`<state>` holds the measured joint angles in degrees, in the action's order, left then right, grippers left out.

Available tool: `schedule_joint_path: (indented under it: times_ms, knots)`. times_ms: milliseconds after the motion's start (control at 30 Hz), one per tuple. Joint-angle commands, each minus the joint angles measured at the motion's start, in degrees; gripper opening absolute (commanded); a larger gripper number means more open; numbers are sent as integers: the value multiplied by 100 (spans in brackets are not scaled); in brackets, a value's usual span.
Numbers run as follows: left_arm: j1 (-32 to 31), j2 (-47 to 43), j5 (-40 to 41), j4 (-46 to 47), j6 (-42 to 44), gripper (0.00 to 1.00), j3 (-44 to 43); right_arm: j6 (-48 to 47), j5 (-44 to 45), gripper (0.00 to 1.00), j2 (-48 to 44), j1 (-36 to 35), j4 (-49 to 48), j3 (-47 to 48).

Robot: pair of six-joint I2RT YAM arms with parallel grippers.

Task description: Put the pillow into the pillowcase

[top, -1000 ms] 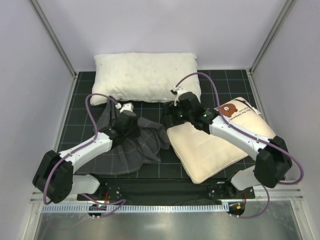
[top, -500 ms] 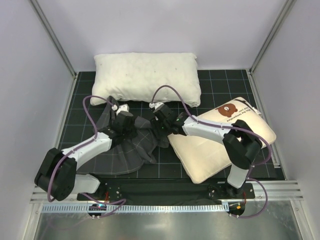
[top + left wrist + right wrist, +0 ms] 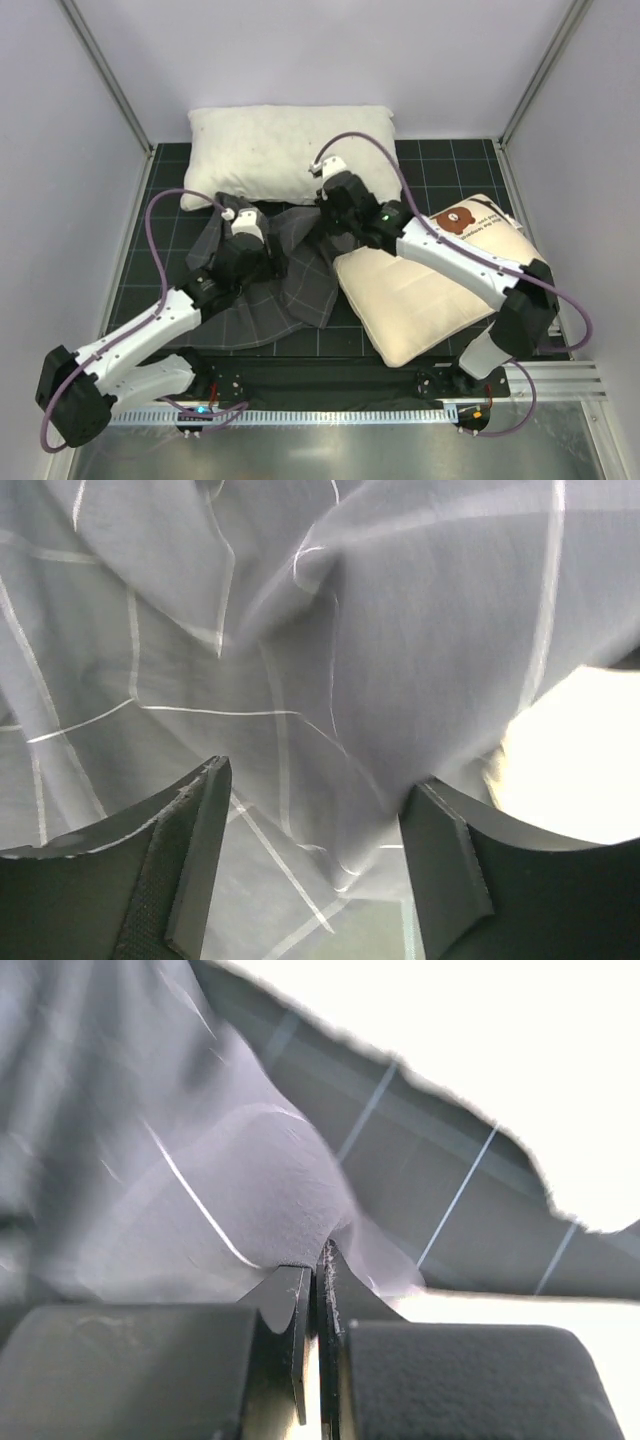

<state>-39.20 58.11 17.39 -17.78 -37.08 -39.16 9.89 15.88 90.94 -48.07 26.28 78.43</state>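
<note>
The dark grey windowpane pillowcase (image 3: 300, 285) lies crumpled on the mat, left of the cream quilted pillow (image 3: 425, 295) with its bear-face print (image 3: 458, 216). My right gripper (image 3: 335, 232) reaches over the pillow's far left corner and is shut on a fold of the pillowcase (image 3: 250, 1170). The cloth is pinched at the tips of the right gripper (image 3: 318, 1260). My left gripper (image 3: 252, 262) hovers over the pillowcase's left part. In the left wrist view the left gripper (image 3: 315, 855) stands open, with pillowcase fabric (image 3: 400, 630) hanging loose between its fingers (image 3: 200, 860).
A larger plain white pillow (image 3: 285, 150) lies along the back of the black grid mat (image 3: 160, 230), just beyond both grippers. Pale walls and metal frame posts (image 3: 105, 75) close in the sides. Cables loop above both wrists.
The left gripper has opened and let go of the pillowcase. The right gripper swung left, shut on the pillowcase and drew it up and toward the back.
</note>
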Motion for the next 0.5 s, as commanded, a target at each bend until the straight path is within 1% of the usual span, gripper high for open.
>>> schedule_joint_path:
  times_ms: [0,100,133,167,200,233,300,367,467]
  knots:
    - [-552,-484,607,-698,8,72,-662,-303,152,4,-366,149,491,673]
    - [-1062,-581,652,-858,25,72,-1023,-260,-145,4,-585,219,509,577]
    - [-1203,-546,547,-885,86,71,-1119,-190,-408,4,-638,246,518,533]
    - [-1482,-476,451,-876,113,70,-1251,-146,-471,4,-717,255,544,463]
    - [-1633,-336,345,-841,131,70,-1296,-137,-489,4,-761,255,553,428]
    - [-1948,-239,275,-737,183,69,-1348,-102,-489,4,-805,255,562,340]
    - [-2248,41,378,-604,298,70,-1375,-84,-481,4,-954,255,597,269]
    - [-2434,226,546,-516,307,74,-1375,47,-472,4,-1086,255,676,129]
    - [-2434,639,537,-324,211,81,-1314,188,-568,5,-1472,255,563,-257]
